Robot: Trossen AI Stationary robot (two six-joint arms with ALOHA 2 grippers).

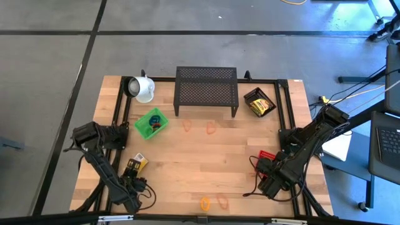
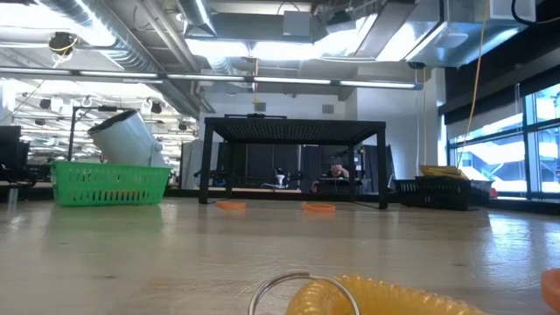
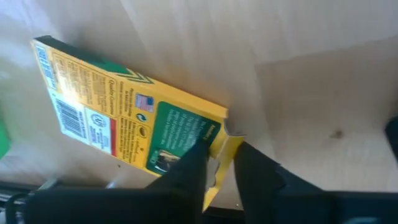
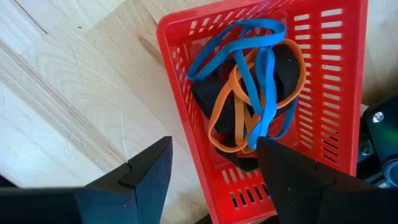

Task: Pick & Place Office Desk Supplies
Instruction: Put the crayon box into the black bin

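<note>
On the left side of the wooden desk (image 1: 187,169), near its front edge, the left claw (image 3: 219,163) is at the flat yellow cardboard box with green print (image 3: 124,112). In the left wrist view the two dark fingers stand narrow around one short end of the box, at its open flap, and they seem to pinch it; I judge it a grip just being taken, not yet a sure one. The long axis of the box runs away from the claw, so almost the whole box lies beyond the fingertips, flat on the desk. The left arm is clearly the nearer one for this box. The coming lift depends on this: held only at the end flap, the box could tilt or slip.

On the right side, the right claw (image 4: 211,171) hangs with its fingers wide and empty above the red plastic basket (image 4: 336,118), where blue and orange rubber loops (image 4: 249,81) lie tangled.
</note>
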